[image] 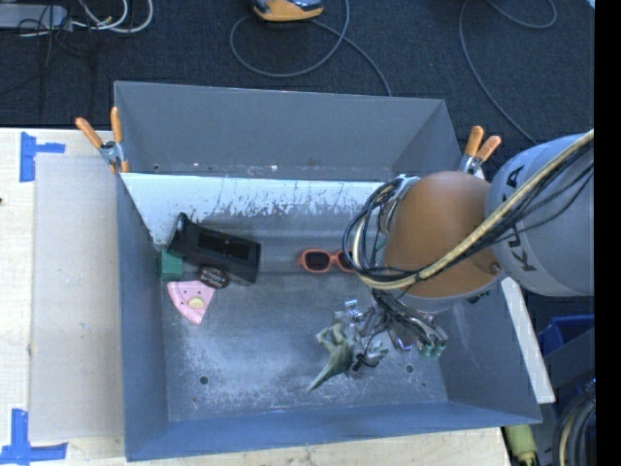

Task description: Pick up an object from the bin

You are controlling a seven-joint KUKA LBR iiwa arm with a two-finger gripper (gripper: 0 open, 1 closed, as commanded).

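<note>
Locate the gripper (371, 348) low in the grey bin (291, 411), well to the right of the black box (215, 249) and nearer the front wall than the box is. You cannot tell whether the gripper is open or closed, because its tip is crowded by metal parts and cables under the orange wrist cover (432, 236).

Note the green toy figure (333, 365), pointed at one end. It lies on the bin floor at the gripper's tip, on the side facing the black box. Contact between the two cannot be confirmed.

Note the orange-red sunglasses (320, 259) just right of the black box, against the rear slope. Find a pink triangular piece (191, 301) just in front of the box's left end, and a small green block (173, 263) touching that same end.
</note>
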